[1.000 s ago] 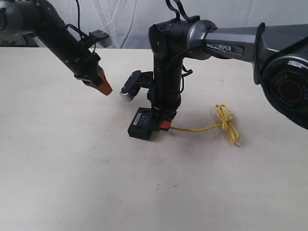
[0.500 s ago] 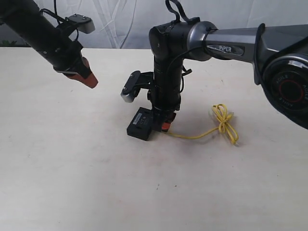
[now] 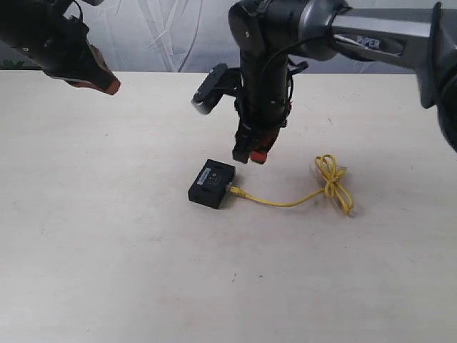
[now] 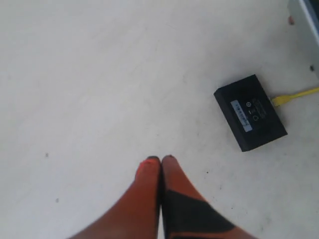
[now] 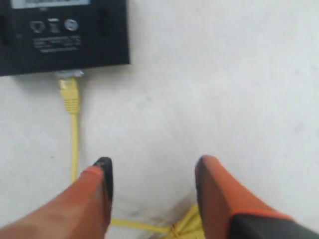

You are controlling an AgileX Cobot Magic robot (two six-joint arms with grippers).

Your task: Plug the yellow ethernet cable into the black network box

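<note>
Right pincer (image 5: 155,162) gapes empty above yellow ethernet cable (image 5: 74,129) plugged into black network box (image 5: 65,45); left pincer (image 4: 160,159) closed.

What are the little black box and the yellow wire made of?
The black box looks like hard plastic: matte, sharp edges, with a pale label. The yellow wire seems to have a soft rubbery or plastic skin, since it bends and ties into a knot. Its plug at the box looks like clear plastic, though it is blurry.
</note>
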